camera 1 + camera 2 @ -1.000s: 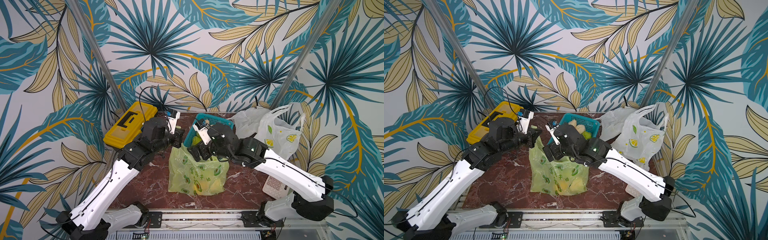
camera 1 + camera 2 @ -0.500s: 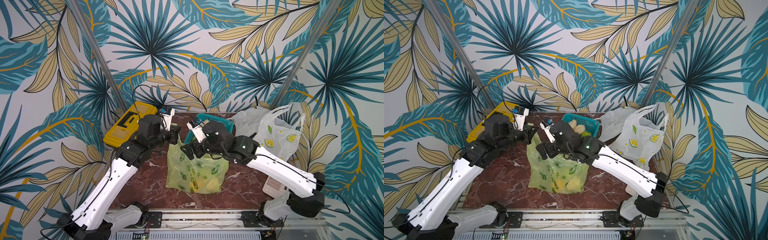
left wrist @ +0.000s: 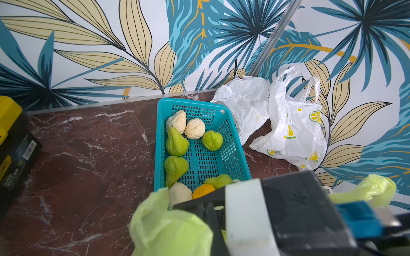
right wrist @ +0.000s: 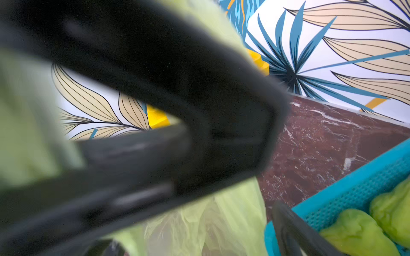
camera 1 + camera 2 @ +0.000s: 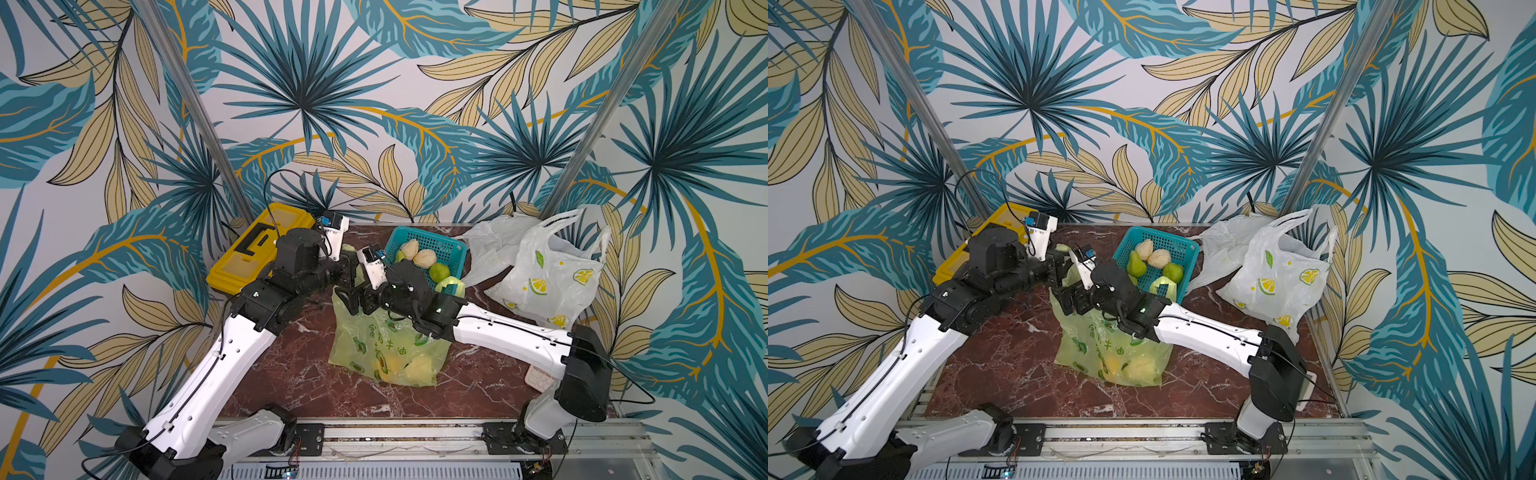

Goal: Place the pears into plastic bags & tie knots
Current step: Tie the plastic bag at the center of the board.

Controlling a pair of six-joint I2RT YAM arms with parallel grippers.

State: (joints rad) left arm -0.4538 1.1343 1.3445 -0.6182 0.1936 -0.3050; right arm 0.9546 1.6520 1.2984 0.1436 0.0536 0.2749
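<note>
A lime-green plastic bag [image 5: 386, 349] [image 5: 1113, 349] stands mid-table with pears showing through its bottom. My left gripper [image 5: 347, 270] [image 5: 1059, 266] is shut on one bunched handle [image 3: 168, 226] of that bag and holds it up. Just below it my right gripper [image 5: 349, 299] [image 5: 1065, 305] is open at the bag's mouth; green plastic [image 4: 210, 221] lies between its fingers [image 4: 292, 232]. More pears [image 5: 424, 258] [image 5: 1136, 264] [image 3: 176, 141], green, cream and one orange, lie in the teal basket [image 5: 453, 249] [image 3: 208, 159]. The bag's other handle [image 5: 449, 286] drapes over the basket's front.
A white lemon-print bag [image 5: 552, 278] [image 3: 295, 133] and a plain white bag [image 5: 494, 241] [image 3: 244, 104] lie at the back right. A yellow toolbox [image 5: 257, 249] sits at the back left. A small pink keypad [image 5: 540, 378] lies under my right arm.
My right gripper has swung left from over the basket to the bag's mouth, close under the left gripper. The left gripper has kept hold of the handle.
</note>
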